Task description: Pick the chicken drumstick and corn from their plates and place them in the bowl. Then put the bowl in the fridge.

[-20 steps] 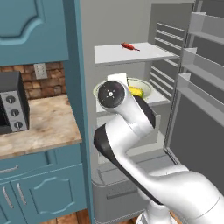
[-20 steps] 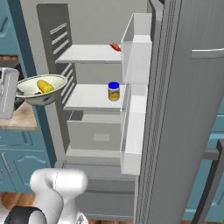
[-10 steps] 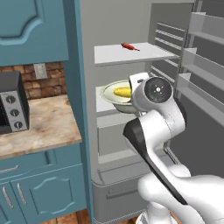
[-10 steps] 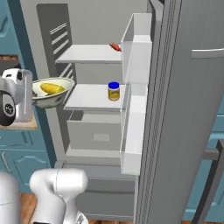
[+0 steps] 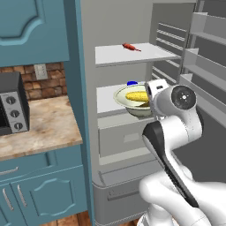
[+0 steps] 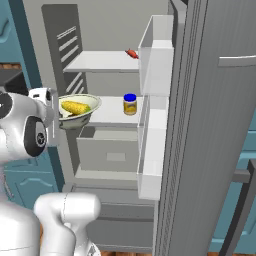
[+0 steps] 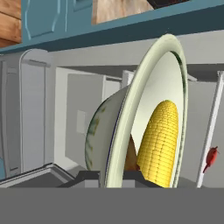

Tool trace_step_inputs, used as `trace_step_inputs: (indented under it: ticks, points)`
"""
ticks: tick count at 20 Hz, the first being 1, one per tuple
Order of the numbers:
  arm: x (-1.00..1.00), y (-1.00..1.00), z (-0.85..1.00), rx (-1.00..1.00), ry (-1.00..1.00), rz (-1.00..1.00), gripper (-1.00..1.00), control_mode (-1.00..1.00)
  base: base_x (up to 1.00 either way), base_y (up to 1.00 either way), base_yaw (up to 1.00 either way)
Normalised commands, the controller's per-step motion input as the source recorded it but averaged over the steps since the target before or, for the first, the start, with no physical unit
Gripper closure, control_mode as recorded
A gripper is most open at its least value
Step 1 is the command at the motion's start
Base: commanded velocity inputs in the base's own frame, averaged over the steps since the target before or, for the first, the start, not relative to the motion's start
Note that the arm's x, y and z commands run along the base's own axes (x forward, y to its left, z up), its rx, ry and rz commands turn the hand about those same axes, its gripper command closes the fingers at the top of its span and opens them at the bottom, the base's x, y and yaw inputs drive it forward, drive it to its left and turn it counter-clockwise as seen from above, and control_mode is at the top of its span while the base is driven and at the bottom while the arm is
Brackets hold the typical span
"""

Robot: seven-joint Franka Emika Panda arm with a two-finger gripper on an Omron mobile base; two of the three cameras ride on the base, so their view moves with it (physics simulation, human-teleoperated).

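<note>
Yellow corn lies in the bowl, whose rim the gripper pinches, held before the open fridge at its middle shelf, a jar beyond.

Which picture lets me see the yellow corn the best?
The hand view: the corn is big and close there, bumps and all, lying in the bowl that the gripper holds by its rim. The left base view shows the corn small in the bowl, and the right base view shows it small too.
</note>
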Motion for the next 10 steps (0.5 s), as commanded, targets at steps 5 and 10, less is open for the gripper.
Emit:
trace_step_inputs:
  ticks: [5,10]
  points:
    - [0.41,-0.29,-0.11,0.02,0.02,0.04,1.00,-1.00,0.00,0.00,0.00]
    - [0.42,-0.23,-0.09,0.08,0.04,0.16,1.00,-1.00,0.00,0.00,0.00]
